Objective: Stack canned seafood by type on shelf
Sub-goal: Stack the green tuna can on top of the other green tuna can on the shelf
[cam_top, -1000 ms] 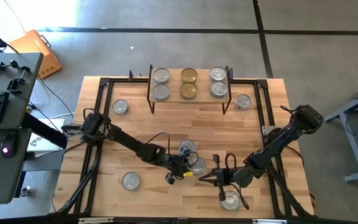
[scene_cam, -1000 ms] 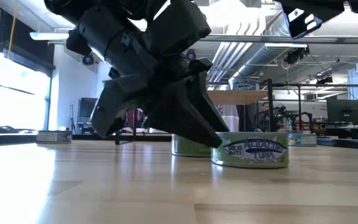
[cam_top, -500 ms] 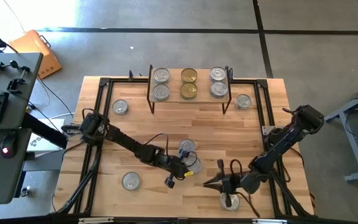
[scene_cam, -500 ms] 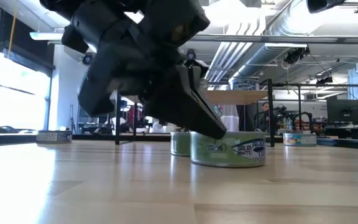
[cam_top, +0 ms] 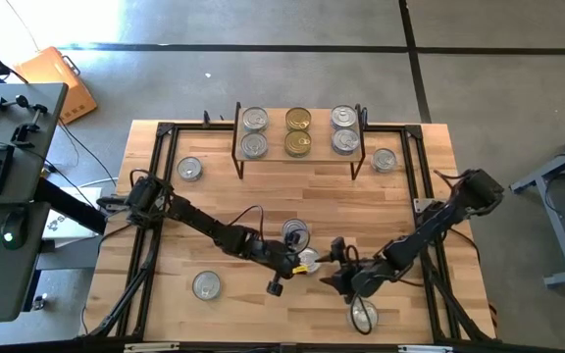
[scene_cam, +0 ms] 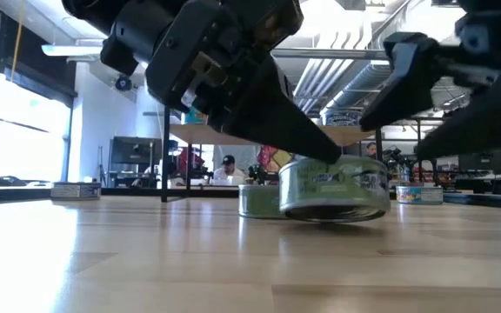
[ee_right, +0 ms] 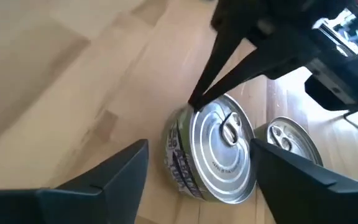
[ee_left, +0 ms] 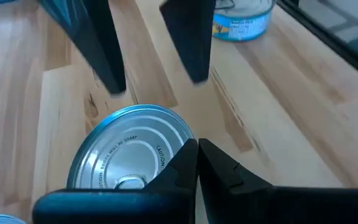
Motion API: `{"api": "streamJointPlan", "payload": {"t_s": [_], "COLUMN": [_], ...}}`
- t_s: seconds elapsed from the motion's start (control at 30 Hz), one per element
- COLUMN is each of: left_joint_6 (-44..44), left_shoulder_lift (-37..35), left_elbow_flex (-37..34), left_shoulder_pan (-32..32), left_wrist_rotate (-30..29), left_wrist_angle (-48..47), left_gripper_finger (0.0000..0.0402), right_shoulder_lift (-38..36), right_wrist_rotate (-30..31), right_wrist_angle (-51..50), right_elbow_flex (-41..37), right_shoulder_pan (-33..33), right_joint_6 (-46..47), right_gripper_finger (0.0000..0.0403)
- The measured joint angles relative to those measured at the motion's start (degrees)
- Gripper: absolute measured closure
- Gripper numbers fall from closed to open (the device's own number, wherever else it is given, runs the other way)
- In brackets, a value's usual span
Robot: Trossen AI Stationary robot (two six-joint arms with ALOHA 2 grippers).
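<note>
Left gripper (cam_top: pixel 300 265) has its fingers pressed together, tips wedged at the rim of a silver-lidded tin (scene_cam: pixel 334 188), which the low view shows tilted with one edge off the wooden table (cam_top: pixel 214 206). It pinches nothing wide; it looks more like prying or tipping the tin than holding it, though the exact contact is hard to read.

Right gripper (cam_top: pixel 333 276) is spread wide, fingers (ee_right: pixel 104 171) on either side of that same tin in its wrist view, not touching it. A second tin (ee_right: pixel 291 146) sits just beyond the tilted one, touching or nearly so.

Shelf (cam_top: pixel 317 149) stands well away from both grippers, across the table, already carrying six tins in three pairs.

Risks:
- The tin slips off the left tips and drops flat or rolls, since it rests only on an edge.
- Right fingers closing on a tilted tin could catch the lid rather than the side wall and squirt it out.
- The neighbouring tin may be knocked aside.
- The two grippers are crowded at one tin, so finger collision is possible.
</note>
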Motion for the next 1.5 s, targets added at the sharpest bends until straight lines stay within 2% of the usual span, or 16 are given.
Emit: {"api": "streamJointPlan", "payload": {"t_s": [0.47,0.6,0.73,0.8,0.9,1.0,1.1,1.2,1.3,1.4,1.5], "left_joint_6": [-3.1,-3.1,-3.1,-6.3,-10.3,-11.5,-14.7,-15.6,-15.6,-16.2,-15.6], "left_shoulder_lift": [-0.1,-0.4,-1.6,-2.7,-4.6,-8.9,-13.5,-17.4,-19.9,-22.0,-22.8], "left_elbow_flex": [0.0,0.1,0.1,0.2,0.3,0.2,0.1,-0.2,-3.9,-8.9,-15.3], "left_shoulder_pan": [1.5,1.0,-0.1,-0.3,-0.3,-0.4,-0.9,-2.4,-4.2,-4.4,-3.6], "left_wrist_rotate": [-0.3,-0.8,-3.7,-4.7,-5.3,-5.5,-10.1,-21.8,-32.5,-34.1,-33.0], "left_wrist_angle": [4.3,4.4,2.1,0.5,-3.7,-14.6,-25.2,-32.8,-33.9,-29.7,-20.6], "left_gripper_finger": [0.0401,0.0401,0.0402,0.0400,0.0393,0.0382,0.0377,0.0380,0.0386,0.0392,0.0399], "right_shoulder_lift": [6.2,6.5,6.4,6.3,6.1,4.8,2.5,-0.7,-3.4,-5.3,-5.3], "right_wrist_rotate": [3.8,4.1,4.6,4.7,4.6,5.8,6.7,9.1,12.3,15.5,17.5], "right_wrist_angle": [2.9,4.0,4.0,4.5,4.7,3.5,2.9,-0.6,-8.1,-15.9,-24.9], "right_elbow_flex": [0.0,0.0,0.0,0.1,0.2,0.0,-0.1,1.5,5.8,11.6,18.2], "right_shoulder_pan": [-1.4,-1.4,-1.4,-1.3,-0.8,0.3,1.4,1.7,1.4,-0.2,-3.6], "right_joint_6": [-2.3,0.1,6.1,9.3,12.1,15.1,16.7,16.9,14.9,10.6,4.7], "right_gripper_finger": [0.0126,0.0165,0.0243,0.0284,0.0287,0.0286,0.0286,0.0286,0.0286,0.0286,0.0286]}}
